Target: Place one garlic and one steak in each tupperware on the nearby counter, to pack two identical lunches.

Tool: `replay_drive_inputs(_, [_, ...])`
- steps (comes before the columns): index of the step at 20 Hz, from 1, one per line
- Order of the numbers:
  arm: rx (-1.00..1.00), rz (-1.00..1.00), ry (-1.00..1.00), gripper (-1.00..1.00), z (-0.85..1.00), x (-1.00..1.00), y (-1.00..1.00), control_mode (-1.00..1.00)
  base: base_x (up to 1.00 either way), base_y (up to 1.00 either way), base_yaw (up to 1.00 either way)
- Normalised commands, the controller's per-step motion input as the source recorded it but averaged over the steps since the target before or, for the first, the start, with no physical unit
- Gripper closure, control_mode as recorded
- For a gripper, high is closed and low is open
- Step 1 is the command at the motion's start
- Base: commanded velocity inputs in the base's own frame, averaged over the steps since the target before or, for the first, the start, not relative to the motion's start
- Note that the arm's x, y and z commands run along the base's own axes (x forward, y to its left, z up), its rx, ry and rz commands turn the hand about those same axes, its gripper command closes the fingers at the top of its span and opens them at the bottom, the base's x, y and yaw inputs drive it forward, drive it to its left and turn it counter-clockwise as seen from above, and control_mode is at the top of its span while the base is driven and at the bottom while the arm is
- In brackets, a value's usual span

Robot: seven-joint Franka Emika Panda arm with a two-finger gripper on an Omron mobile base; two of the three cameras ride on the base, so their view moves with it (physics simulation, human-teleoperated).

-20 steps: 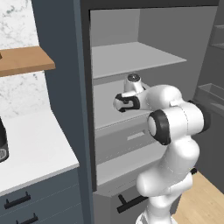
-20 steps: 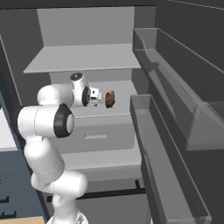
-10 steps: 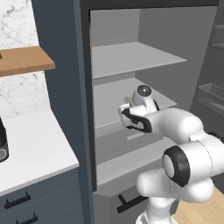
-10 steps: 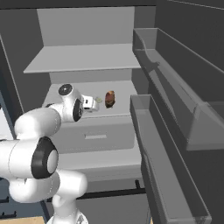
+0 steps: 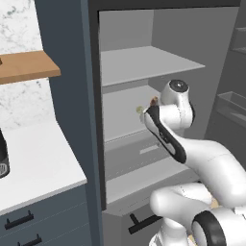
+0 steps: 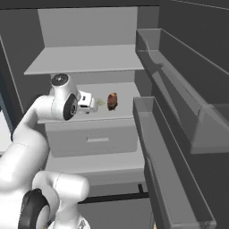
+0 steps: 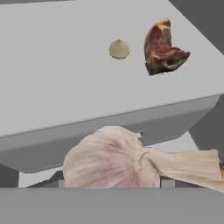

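Nearest in the hand view: a large pale garlic bulb (image 7: 113, 159), cream with faint pink streaks, papery stem pointing right, sitting right at the gripper (image 7: 114, 186) and covering the fingertips. Looks clamped between partly closed jaws, though the contact itself is hidden behind the bulb. From the right base view, the gripper (image 6: 91, 103) reaches toward the middle fridge shelf (image 6: 125, 114), level with its near edge, the white arm (image 6: 31, 134) bending up from the lower left. From the left base view, the hand sits in front of the open fridge, between the dark door frame (image 5: 91, 120) on the left and the door bins on the right.

Just beyond, on the middle shelf: a second, small round garlic (image 7: 119, 49) lying free, pale beige, also seen as a faint pale spot (image 6: 101, 102) just right of the gripper. Beside it to the right, near but apart, a lumpy reddish-brown steak chunk (image 7: 162, 47) with a yellowish fat edge, resting on the shelf (image 6: 112, 101).

Below the shelf, a grey drawer front (image 6: 91, 139) with a small handle. Above, an upper shelf (image 6: 85, 60), bare grey.

Far left in the left base view: white counter (image 5: 33, 168) with dark drawers beneath, a wooden shelf (image 5: 26, 67) on a marbled wall, and a black appliance (image 5: 3, 161) at the picture's edge.
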Motion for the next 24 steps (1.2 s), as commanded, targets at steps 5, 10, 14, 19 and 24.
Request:
replay_drive_inputs(5, [0.00,0.00,0.01,1.00,0.20,-1.00,0.00,-1.00,0.00,0.00,0.00])
replay_drive_inputs(10, [0.07,0.01,0.00,1.00,-0.05,-1.00,0.00,-1.00,0.00,0.00,0.00])
replay_drive_inputs(14, [0.05,0.02,-0.02,1.00,-0.01,-0.99,0.00,-1.00,0.00,0.00,0.00])
replay_drive_inputs(19, [0.01,0.00,0.00,1.00,0.00,-0.75,0.00,-1.00,0.00,0.00,0.00])
replay_drive_inputs(24, [0.00,0.00,0.00,1.00,0.00,-0.74,0.01,-1.00,0.00,0.00,0.00])
